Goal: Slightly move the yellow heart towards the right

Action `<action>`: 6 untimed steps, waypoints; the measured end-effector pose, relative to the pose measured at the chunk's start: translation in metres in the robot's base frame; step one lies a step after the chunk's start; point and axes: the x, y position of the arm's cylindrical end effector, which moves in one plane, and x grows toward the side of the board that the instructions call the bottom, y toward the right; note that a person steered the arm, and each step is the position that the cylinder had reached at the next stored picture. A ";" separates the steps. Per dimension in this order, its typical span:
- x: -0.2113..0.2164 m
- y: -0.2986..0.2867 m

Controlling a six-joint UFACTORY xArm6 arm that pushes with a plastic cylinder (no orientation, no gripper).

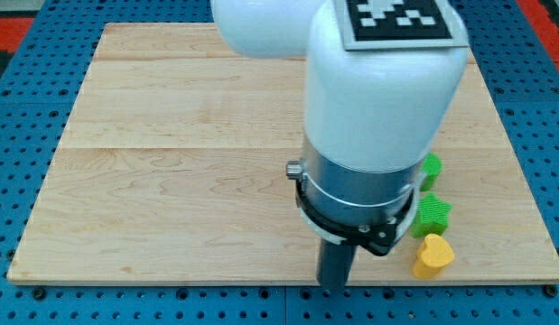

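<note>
i'm looking down at the wooden board (171,162), and my arm (378,99) is filling the view's upper right, its white body carrying a black-and-white marker plate (396,20) at the top. the dark rod (334,264) is sticking out below the metal collar, and my tip (332,285) is sitting near the board's bottom edge, to the view's left of the blocks and apart from them. there are no jaws on this rig, only the rod, so there is nothing opening or closing.

the yellow heart (433,255) is lying near the view's bottom right corner of the board, a clear gap showing between it and my tip. just above it, the green star-like block (432,215) is sitting almost touching the heart. another green block (432,171) is peeking out higher up, partly hidden behind my arm, so i cannot tell its shape. the blue pegboard surface (26,298) is showing around the board.
</note>
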 end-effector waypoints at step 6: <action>-0.038 0.253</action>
